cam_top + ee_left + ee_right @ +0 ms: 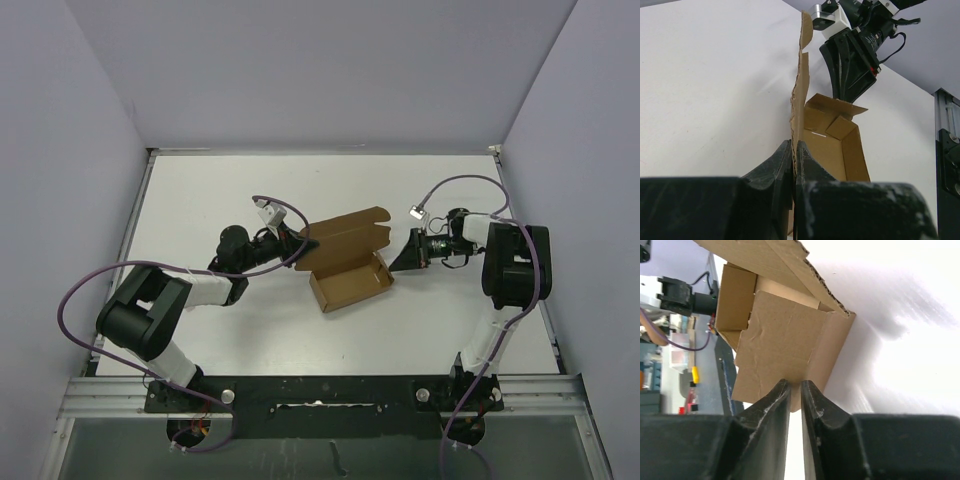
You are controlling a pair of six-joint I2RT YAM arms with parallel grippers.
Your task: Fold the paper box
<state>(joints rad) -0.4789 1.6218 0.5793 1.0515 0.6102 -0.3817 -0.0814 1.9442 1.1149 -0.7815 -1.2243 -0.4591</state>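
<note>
The paper box is a brown cardboard tray in the middle of the table, with its lid flap raised behind it. My left gripper is shut on the left end of that lid flap. In the left wrist view the flap stands edge-on between the jaws of the left gripper, with the open tray to its right. My right gripper is slightly open and empty. Its tips touch the box's right end wall. The right gripper also shows in the left wrist view.
Grey walls enclose the white table at the back and on both sides. A metal rail with the arm bases runs along the near edge. Purple cables loop beside both arms.
</note>
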